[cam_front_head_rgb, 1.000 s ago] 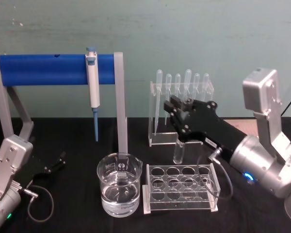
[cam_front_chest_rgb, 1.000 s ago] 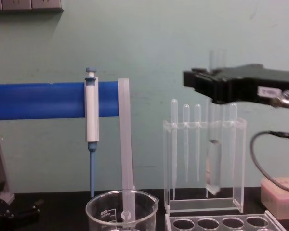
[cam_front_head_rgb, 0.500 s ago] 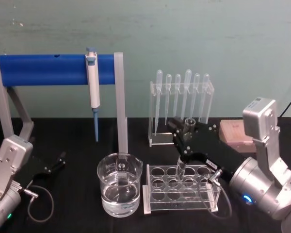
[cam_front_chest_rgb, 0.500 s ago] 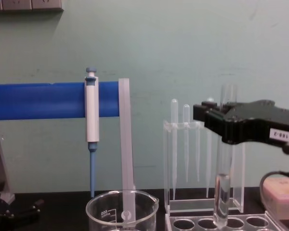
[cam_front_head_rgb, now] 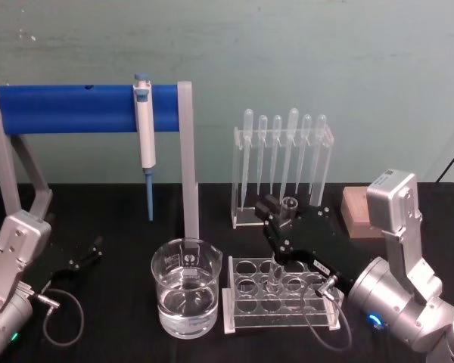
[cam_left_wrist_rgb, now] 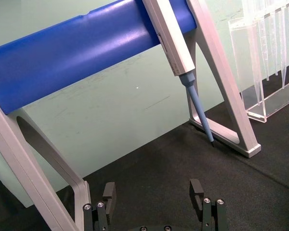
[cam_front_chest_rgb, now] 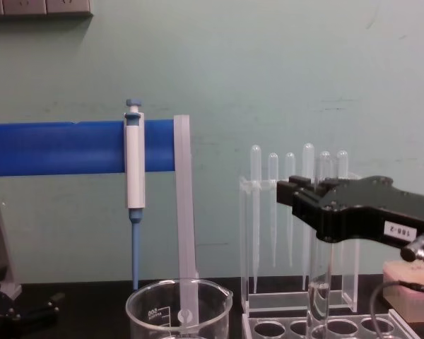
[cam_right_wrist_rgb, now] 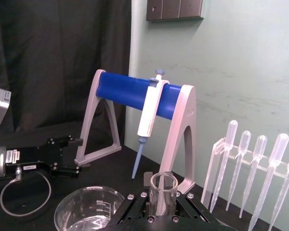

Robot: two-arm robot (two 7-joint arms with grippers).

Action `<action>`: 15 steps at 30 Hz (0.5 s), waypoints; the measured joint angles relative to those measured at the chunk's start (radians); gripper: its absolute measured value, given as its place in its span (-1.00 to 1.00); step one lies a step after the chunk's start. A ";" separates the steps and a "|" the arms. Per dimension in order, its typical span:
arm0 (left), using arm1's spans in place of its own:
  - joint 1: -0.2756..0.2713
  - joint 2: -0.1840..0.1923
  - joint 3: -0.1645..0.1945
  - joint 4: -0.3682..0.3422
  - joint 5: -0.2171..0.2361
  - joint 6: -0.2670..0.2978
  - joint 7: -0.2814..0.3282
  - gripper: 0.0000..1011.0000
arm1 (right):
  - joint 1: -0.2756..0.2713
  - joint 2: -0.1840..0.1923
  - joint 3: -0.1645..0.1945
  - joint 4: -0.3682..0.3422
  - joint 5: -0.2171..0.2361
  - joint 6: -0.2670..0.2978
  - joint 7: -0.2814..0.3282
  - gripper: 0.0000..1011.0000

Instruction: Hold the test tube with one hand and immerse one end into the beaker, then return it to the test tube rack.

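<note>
The test tube [cam_front_head_rgb: 290, 204] stands nearly upright with my right gripper [cam_front_head_rgb: 281, 225] shut on its upper part, rim above the jaws. Its lower end [cam_front_chest_rgb: 318, 289] reaches down into a hole in the middle row of the clear tube rack [cam_front_head_rgb: 234, 311]. In the right wrist view the tube's open rim [cam_right_wrist_rgb: 164, 185] sits between the black jaws. The beaker [cam_front_head_rgb: 185, 297], part full of clear liquid, stands left of the rack, apart from the tube. My left gripper [cam_left_wrist_rgb: 153, 192] rests open and empty at the table's left [cam_front_head_rgb: 82, 257].
A blue bar stand [cam_front_head_rgb: 68, 108] carries a white-and-blue pipettor [cam_front_head_rgb: 144, 128] behind the beaker. A clear holder of several thin pipettes [cam_front_head_rgb: 284, 162] stands behind the rack. A pink block [cam_front_head_rgb: 357, 210] lies at the right. Grey cables trail from both wrists.
My right gripper has come down with the test tube, from high in front of the pipette holder to the rack, where the tube's bottom now sits in a hole. Left arm unmoved.
</note>
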 joint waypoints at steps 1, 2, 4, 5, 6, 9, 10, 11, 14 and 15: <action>0.000 0.000 0.000 0.000 0.000 0.000 0.000 0.98 | 0.001 -0.003 -0.001 0.008 -0.001 -0.004 0.003 -0.73; 0.000 0.000 0.000 0.000 0.000 0.000 0.000 0.98 | 0.001 -0.005 -0.002 0.013 -0.001 -0.005 0.004 -0.73; 0.000 0.000 0.000 0.000 0.000 0.000 0.000 0.98 | 0.002 -0.008 -0.003 0.022 -0.002 -0.008 0.005 -0.73; 0.000 0.000 0.000 0.000 0.000 0.000 0.000 0.98 | 0.004 -0.012 -0.004 0.031 -0.002 -0.010 0.007 -0.73; 0.000 0.000 0.000 0.000 0.000 0.000 0.000 0.98 | 0.005 -0.013 -0.005 0.036 -0.002 -0.011 0.010 -0.73; 0.000 0.000 0.000 0.000 0.000 0.000 0.000 0.98 | 0.007 -0.018 -0.006 0.050 -0.002 -0.013 0.011 -0.73; 0.000 0.000 0.000 0.000 0.000 0.000 0.000 0.98 | 0.008 -0.019 -0.007 0.053 -0.002 -0.013 0.011 -0.73; 0.000 0.000 0.000 0.000 0.000 0.000 0.000 0.98 | 0.008 -0.020 -0.007 0.057 -0.002 -0.014 0.011 -0.73; 0.000 0.000 0.000 0.000 0.000 0.000 0.000 0.98 | 0.009 -0.024 -0.009 0.069 -0.006 -0.016 0.012 -0.73; 0.000 0.000 0.000 0.000 0.000 0.000 0.000 0.98 | 0.009 -0.025 -0.009 0.071 -0.007 -0.017 0.012 -0.73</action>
